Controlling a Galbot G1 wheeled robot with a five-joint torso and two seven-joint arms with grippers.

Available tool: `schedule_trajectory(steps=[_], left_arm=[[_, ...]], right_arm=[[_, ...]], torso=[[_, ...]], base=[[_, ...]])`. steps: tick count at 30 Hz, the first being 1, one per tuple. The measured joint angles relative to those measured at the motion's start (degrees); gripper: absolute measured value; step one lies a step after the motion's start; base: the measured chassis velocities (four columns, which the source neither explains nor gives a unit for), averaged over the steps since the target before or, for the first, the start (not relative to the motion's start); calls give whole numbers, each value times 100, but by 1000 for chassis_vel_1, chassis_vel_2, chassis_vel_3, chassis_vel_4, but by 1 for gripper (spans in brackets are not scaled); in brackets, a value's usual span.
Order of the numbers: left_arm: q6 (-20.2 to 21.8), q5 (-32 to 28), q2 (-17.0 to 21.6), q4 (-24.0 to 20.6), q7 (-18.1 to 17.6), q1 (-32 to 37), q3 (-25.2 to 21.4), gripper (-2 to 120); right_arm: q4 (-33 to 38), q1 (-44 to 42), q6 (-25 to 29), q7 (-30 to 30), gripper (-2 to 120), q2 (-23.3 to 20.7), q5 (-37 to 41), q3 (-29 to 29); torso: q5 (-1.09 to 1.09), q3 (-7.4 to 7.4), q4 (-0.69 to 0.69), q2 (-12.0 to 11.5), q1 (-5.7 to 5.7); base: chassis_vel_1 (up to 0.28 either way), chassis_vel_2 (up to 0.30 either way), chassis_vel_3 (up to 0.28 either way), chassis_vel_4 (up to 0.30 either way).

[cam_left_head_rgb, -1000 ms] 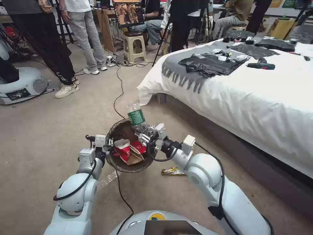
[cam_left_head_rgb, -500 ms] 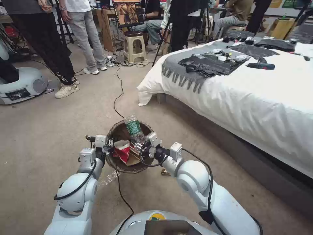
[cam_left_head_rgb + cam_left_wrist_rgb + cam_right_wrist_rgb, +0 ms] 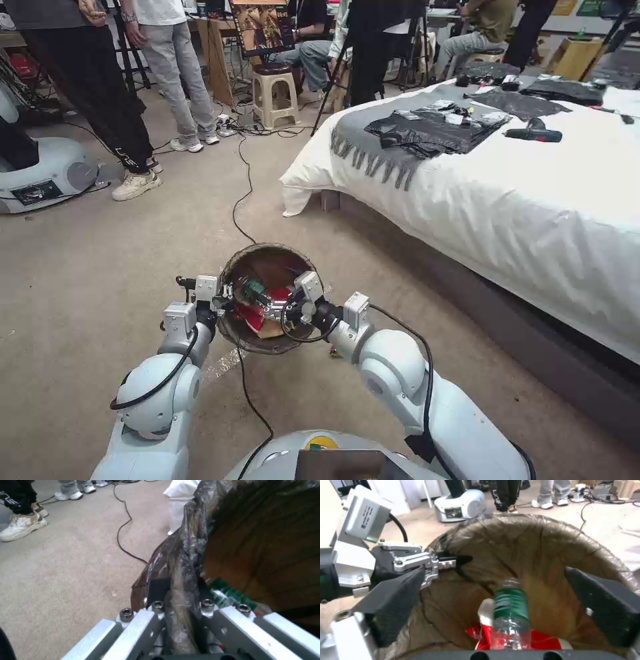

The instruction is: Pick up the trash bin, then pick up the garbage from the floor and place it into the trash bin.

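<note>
Two hands: left hand (image 3: 181,610) pinches trash bin (image 3: 235,333) rim; right hand (image 3: 496,600) spread, apparently touching nothing.

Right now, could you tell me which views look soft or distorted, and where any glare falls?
Head view: sharp, wide-angle, the bed edge bowing. Left wrist view: soft, glare streaking the bag over the trash bin rim that the left gripper clamps. Right wrist view: right gripper jaws blurred, the bottle clearer.

A beige carpet (image 3: 100,267) covers the floor, with a black cable (image 3: 243,180) trailing across it. On the right stands a bed (image 3: 533,200) under a white sheet, a grey fringed blanket (image 3: 373,143) and dark bags, perhaps plastic, lying on top. A plastic stool (image 3: 275,93) stands farther back.
</note>
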Motion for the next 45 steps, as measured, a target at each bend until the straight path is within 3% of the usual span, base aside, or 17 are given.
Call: schedule_trajectory(steps=[7, 16, 25, 27, 30, 33, 34, 36, 39, 45], left_arm=[[0, 21, -6, -2, 5, -1, 31, 3], [-1, 39, -4, -2, 11, -4, 33, 3], [-3, 9, 16, -40, 16, 11, -9, 3], [-3, 2, 23, -59, 21, 25, -23, 3], [-4, -6, 24, -75, 24, 29, -31, 3], [-3, -17, 24, -85, 27, 27, -41, 3], [-3, -17, 24, -85, 27, 27, -41, 3], [-3, -24, 25, -87, 28, 26, -61, 3], [-4, -28, 25, -91, 29, 29, -77, 3], [-8, -37, 20, -91, 30, 31, -115, 3]], right_arm=[[222, 1, 1, 95, 100, -43, 177, 170], [1077, -179, 131, -53, 100, -435, 550, 1212], [992, -504, 480, 85, 100, -615, 582, 1877], [865, -732, 534, 47, 100, -550, 631, 2284], [692, -858, 664, -221, 100, -549, 655, 2707], [374, -971, 863, -1015, 100, -647, 701, 3158], [374, -971, 863, -1015, 100, -647, 701, 3158], [73, -1068, 1053, -1873, 100, -717, 640, 3382], [-198, -1120, 1204, -2354, 100, -725, 472, 3434], [-790, -1171, 1426, -2738, 100, -620, 145, 3384]], torso=[[0, 0, 0, 0, 0], [1, 0, -1, 0, 0], [1, 0, 2, 0, 0], [1, 0, 0, 0, 0], [1, 0, -1, 0, 0], [1, 0, 0, 0, 0], [1, 0, 0, 0, 0], [1, 0, 0, 0, 0], [0, 0, 0, 0, 0], [1, 0, 0, 0, 0]], base=[[0, 0, 0, 0], [0, 0, 0, 0], [0, 0, 0, 0], [0, 0, 0, 0], [0, 0, 0, 0], [0, 0, 0, 0], [0, 0, 0, 0], [0, 0, 0, 0], [0, 0, 0, 0], [0, 0, 0, 0]])
